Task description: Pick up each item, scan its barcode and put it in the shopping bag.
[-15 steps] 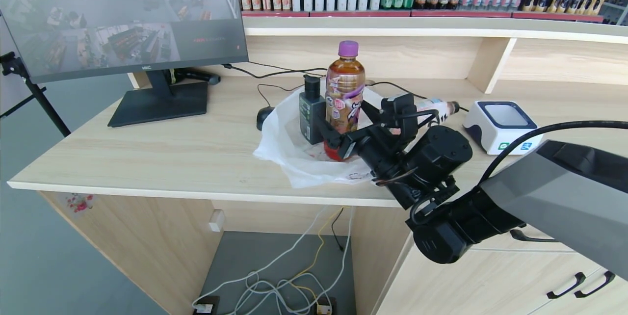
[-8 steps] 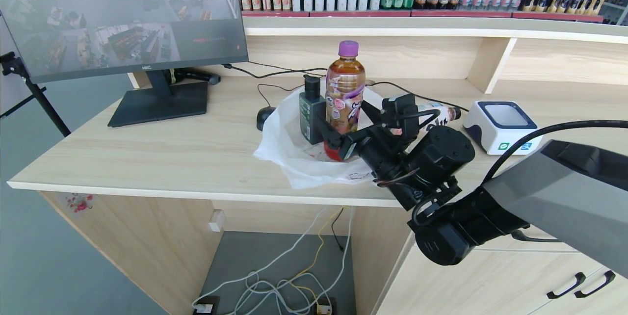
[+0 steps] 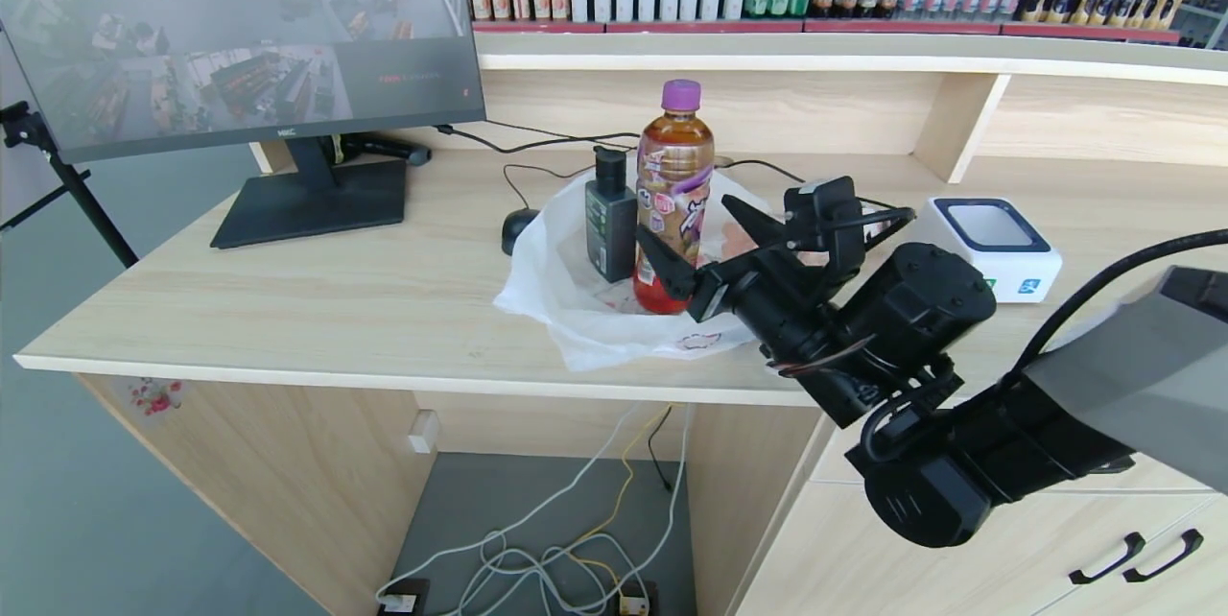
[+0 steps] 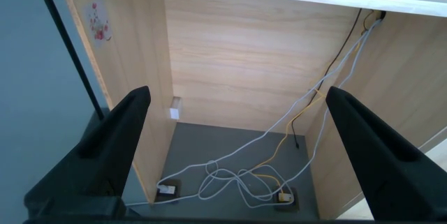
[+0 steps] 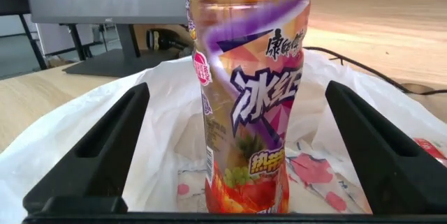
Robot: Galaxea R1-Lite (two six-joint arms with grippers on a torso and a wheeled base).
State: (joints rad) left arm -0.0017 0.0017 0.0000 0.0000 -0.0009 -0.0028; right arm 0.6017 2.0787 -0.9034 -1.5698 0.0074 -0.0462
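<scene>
The right gripper gapes wide, empty, facing the purple-capped amber plastic drink bottle. It is probably full, heavy and slick, so clasp mid-label.

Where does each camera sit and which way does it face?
Head view: on the robot's head, looking forward and down at the checkout counter; the open right gripper shows, pointing at the tea bottle standing in the shopping bag.
Left wrist view: on the left wrist, facing under the counter toward floor cables; the open left gripper frames it.
Right wrist view: on the right wrist, facing the tea bottle between its own fingers.
Shared: head and right wrist views both show tea bottle, shopping bag and right gripper.
</scene>
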